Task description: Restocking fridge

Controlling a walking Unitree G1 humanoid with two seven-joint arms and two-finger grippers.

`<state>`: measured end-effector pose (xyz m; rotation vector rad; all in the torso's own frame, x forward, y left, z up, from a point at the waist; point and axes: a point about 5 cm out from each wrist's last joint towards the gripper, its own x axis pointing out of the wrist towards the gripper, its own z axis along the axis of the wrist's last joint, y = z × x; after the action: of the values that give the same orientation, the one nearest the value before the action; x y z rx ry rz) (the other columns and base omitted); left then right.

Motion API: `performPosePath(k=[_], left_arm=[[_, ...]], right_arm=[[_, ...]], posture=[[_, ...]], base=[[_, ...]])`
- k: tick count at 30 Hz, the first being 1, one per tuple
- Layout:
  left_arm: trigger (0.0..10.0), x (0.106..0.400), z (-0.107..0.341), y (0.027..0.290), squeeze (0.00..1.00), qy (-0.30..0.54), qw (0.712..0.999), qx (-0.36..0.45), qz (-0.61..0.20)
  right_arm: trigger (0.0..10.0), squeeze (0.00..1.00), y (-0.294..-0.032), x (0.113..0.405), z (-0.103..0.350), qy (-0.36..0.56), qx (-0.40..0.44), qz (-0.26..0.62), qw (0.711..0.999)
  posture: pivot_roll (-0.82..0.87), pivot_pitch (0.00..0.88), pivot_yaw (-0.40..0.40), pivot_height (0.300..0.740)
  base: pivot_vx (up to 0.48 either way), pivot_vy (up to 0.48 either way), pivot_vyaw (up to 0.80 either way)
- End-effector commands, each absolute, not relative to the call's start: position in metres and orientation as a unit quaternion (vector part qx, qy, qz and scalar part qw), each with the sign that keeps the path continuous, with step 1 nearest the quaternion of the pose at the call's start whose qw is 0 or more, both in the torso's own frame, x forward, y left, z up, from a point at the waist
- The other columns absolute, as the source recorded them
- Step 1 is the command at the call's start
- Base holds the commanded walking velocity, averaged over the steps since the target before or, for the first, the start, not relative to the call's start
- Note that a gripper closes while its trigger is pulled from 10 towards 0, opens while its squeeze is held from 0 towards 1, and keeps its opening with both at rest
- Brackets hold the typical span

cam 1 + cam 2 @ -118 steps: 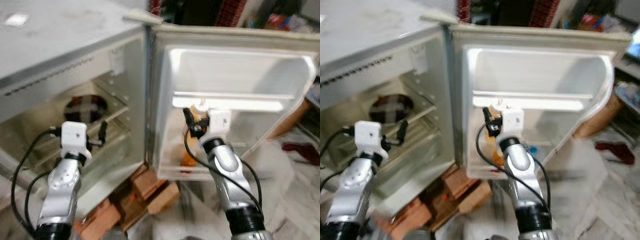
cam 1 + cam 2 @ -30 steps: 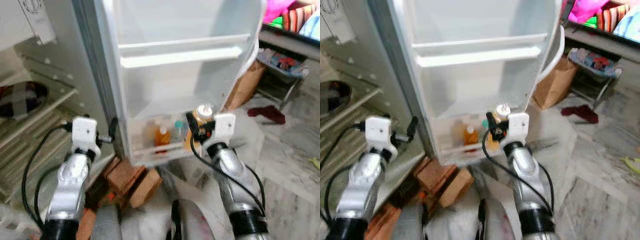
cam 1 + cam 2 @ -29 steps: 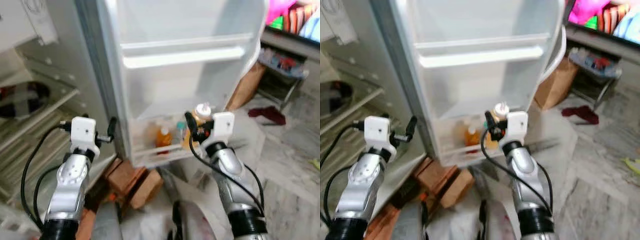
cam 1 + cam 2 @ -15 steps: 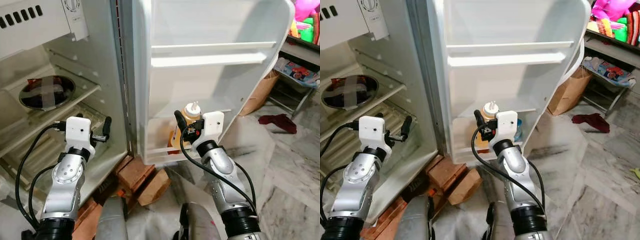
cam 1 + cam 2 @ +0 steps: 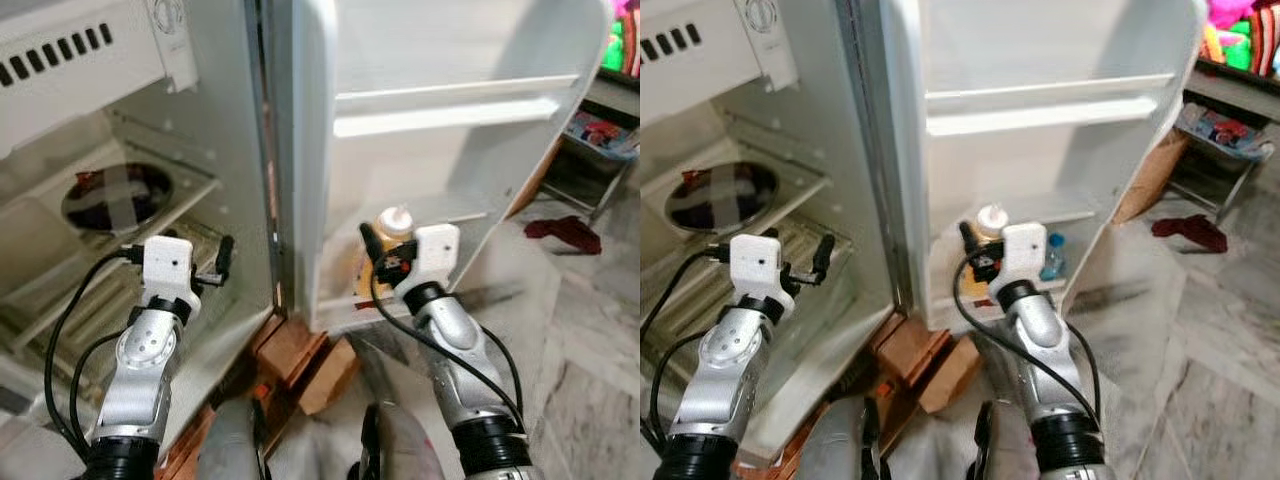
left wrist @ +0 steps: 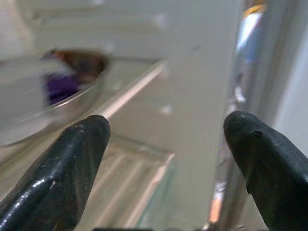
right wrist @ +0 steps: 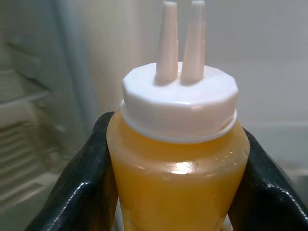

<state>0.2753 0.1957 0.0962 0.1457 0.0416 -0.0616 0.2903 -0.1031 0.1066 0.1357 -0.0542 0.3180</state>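
Observation:
An orange squeeze bottle with a white twin-nozzle cap is upright in my right gripper, which is shut on its body. It is held just in front of the bottom shelf of the open fridge door. A small blue-capped bottle stands in that shelf. My left gripper is open and holds nothing, raised before the fridge's inner compartment near the hinge side. A dark covered dish rests on an inner shelf.
Bricks lie under the fridge's front corner, between my arms. A brown paper bag leans beyond the door's edge. A red cloth lies on the marble floor at the right. The door's upper rail carries nothing.
The whole view has shifted with the camera. The bottle stays in my right gripper before the door's bottom shelf, and my left gripper stays open.

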Motion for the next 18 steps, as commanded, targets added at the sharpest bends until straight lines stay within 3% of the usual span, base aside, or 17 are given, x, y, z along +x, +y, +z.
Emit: performPosePath(k=[1, 9, 13, 18], left_arm=[[10.0, 0.2770, 0.0994, 0.1912, 0.00, 0.012, 0.996, 0.079, -0.037], [10.0, 0.2757, 0.0996, 0.1892, 0.00, 0.007, 0.996, 0.076, -0.045], [10.0, 0.2757, 0.0994, 0.1881, 0.00, 0.006, 0.997, 0.071, -0.043], [10.0, 0.2742, 0.0978, 0.1874, 0.00, 0.008, 0.996, 0.071, -0.044]], right_arm=[[10.0, 0.00, -0.1068, 0.2917, 0.1119, -0.040, 0.064, 0.154, 0.985], [10.0, 0.00, -0.1056, 0.2911, 0.1126, -0.043, 0.064, 0.155, 0.985], [10.0, 0.00, -0.1053, 0.2903, 0.1136, -0.048, 0.050, 0.163, 0.984], [10.0, 0.00, -0.1057, 0.2897, 0.1138, -0.050, 0.051, 0.162, 0.984]], posture=[[0.05, 0.022, -0.053, 0.638], [0.04, 0.025, -0.050, 0.638], [0.04, 0.026, -0.051, 0.638], [0.04, 0.026, -0.052, 0.638]], base=[[0.000, 0.000, 0.00], [0.218, 0.000, 0.00], [0.000, 0.000, 0.00], [0.000, 0.000, 0.76]])
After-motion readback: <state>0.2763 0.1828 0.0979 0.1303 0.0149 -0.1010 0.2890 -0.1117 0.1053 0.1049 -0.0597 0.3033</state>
